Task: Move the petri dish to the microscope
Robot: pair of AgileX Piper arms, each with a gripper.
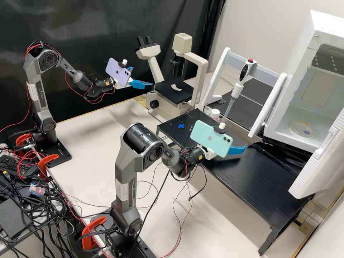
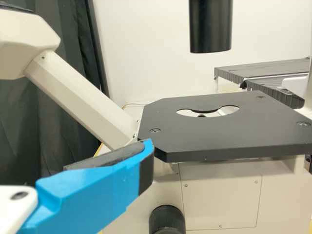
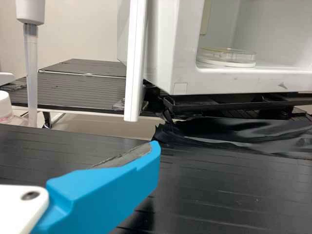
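Well, we have both the left gripper (image 1: 143,77) and right gripper (image 1: 234,139) agape. Our petri dish (image 1: 302,129) sits inside the white cabinet (image 1: 292,111); the pipette rack (image 1: 264,73) stands between it and the microscope (image 1: 202,77).

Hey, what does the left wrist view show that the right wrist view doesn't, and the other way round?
Left wrist view: the microscope's black stage with its opening, the black knob below, the black cylinder above and a dark curtain.

Right wrist view: the petri dish inside the white chamber, the pipette and a white-capped bottle.

Both: ribbed black tabletops, a pale wall and a claw, the left claw or the right claw respectively.
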